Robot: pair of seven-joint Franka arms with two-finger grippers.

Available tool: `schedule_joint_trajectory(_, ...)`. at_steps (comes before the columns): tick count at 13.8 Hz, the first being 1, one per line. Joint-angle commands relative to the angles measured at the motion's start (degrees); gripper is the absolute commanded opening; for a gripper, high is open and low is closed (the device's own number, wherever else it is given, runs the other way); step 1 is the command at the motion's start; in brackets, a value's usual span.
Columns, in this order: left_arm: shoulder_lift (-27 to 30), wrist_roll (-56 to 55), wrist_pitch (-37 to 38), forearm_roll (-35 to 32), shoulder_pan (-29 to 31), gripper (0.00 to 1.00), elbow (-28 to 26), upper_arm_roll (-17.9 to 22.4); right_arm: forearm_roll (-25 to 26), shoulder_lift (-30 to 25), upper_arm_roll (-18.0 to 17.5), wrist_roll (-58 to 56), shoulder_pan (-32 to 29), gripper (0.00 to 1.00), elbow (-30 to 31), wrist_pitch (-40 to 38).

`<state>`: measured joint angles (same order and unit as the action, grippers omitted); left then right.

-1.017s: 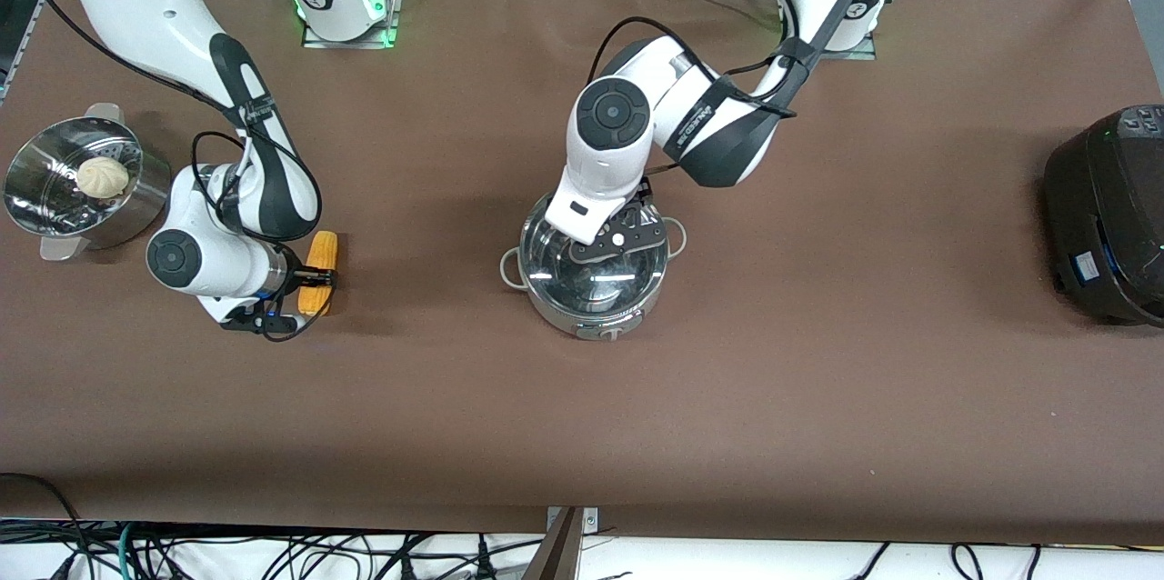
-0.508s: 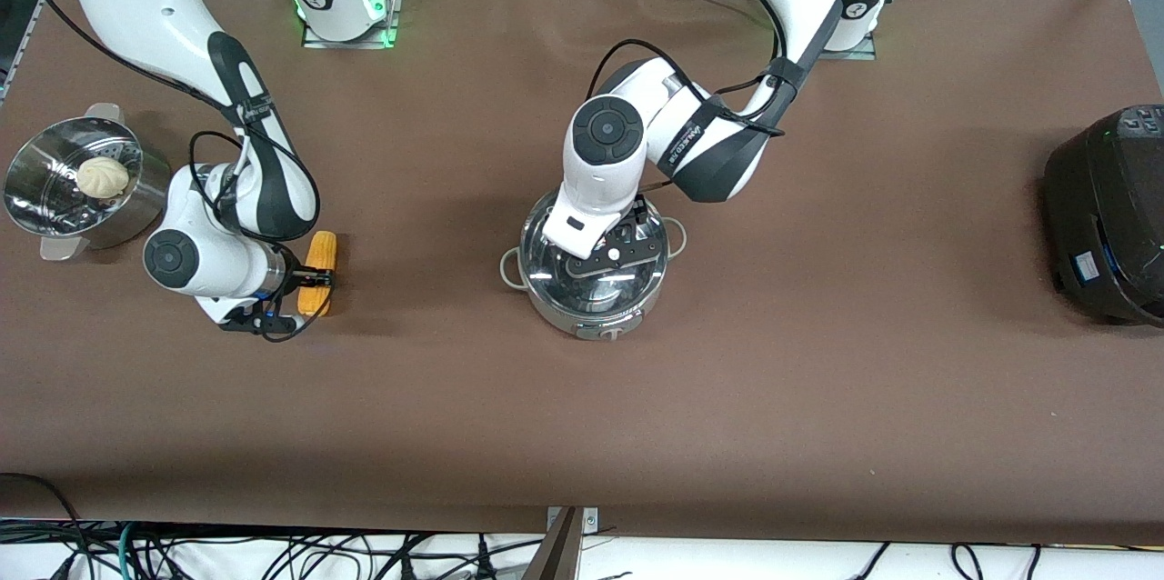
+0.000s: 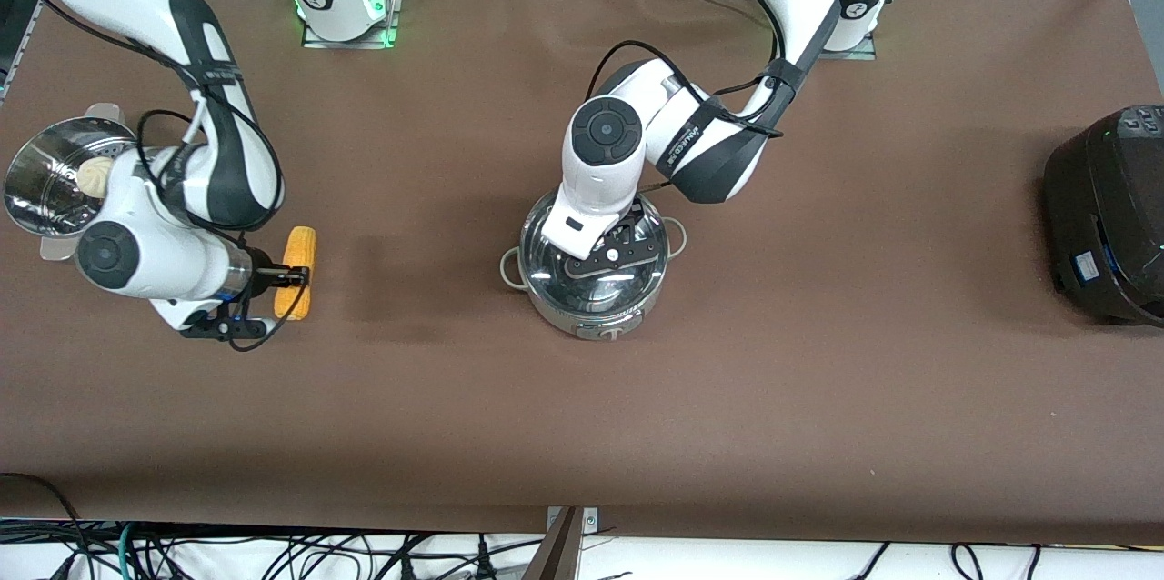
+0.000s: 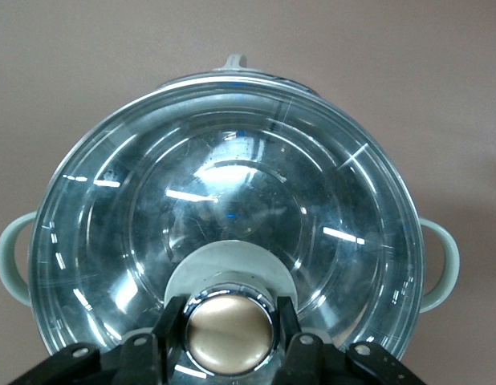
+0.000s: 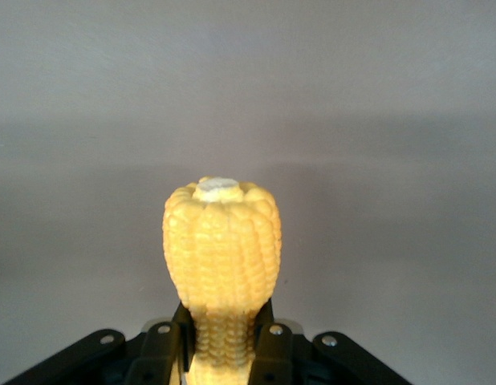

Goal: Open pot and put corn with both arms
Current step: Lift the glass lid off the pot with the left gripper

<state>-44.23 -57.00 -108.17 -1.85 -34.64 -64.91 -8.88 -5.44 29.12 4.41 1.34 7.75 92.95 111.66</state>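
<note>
The table (image 3: 818, 362) is covered in plain matte brown, upper to lower edge of the front view. At centre, the pot (image 3: 596, 316) is mirror-bright stainless steel with pale grey loop handles; its glass lid (image 4: 232, 184) is clear with white streaks of reflected light, and the knob (image 4: 229, 337) is brushed copper ringed in chrome on a pale grey base. At centre-left, the corn (image 3: 296, 271) is yellow-orange with rows of kernels and a whitish cut end (image 5: 218, 188). The steamer basket (image 3: 41, 180) at far left is shiny perforated steel, holding a cream-white bun (image 3: 93, 175). The cooker (image 3: 1105, 216) at right edge is glossy black. Both arms (image 3: 627, 144) are white with black joints and cables; both grippers are black.
</note>
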Motion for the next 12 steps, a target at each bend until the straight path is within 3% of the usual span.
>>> schedule_joint_trajectory(1,-0.86,0.39,0.85,-4.82,-0.70,0.00,1.54,0.62,0.26,-1.26,0.25,-1.16,-0.27,0.00,-7.13,-10.02)
schedule_joint_trajectory(4,0.80,0.48,4.26,-4.48,-0.43,0.00,1.97,0.53,0.96,-1.17,1.48,-1.16,-0.27,0.00,-15.93,-20.67)
schedule_joint_trajectory(8,7.65,1.44,11.31,0.17,3.50,0.00,1.54,0.61,0.96,-1.26,1.92,-1.95,-0.36,0.00,-22.97,-27.72)
schedule_joint_trajectory(12,18.10,21.18,13.25,2.88,14.56,0.00,-8.63,0.53,0.52,-1.17,0.86,-1.43,0.51,0.00,-24.48,-28.78)
